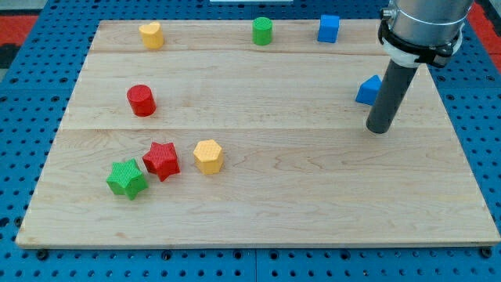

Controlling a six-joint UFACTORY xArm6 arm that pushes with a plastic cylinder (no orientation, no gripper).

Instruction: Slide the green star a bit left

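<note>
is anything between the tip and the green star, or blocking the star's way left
My tip is far to the view's right of the green star. The red star touches the green star's upper right, and the yellow hexagonal block sits just beyond, both near a straight approach. To the star's left, only bare board shows.

My arm [423, 23] comes down from the view's top right corner. Only its round grey end shows, with a black ring around it. A straight dark rod [390, 90] sticks out below the ring. It leans a little toward the view's left. My tip [377, 130] is about halfway down on the view's right side.
</note>
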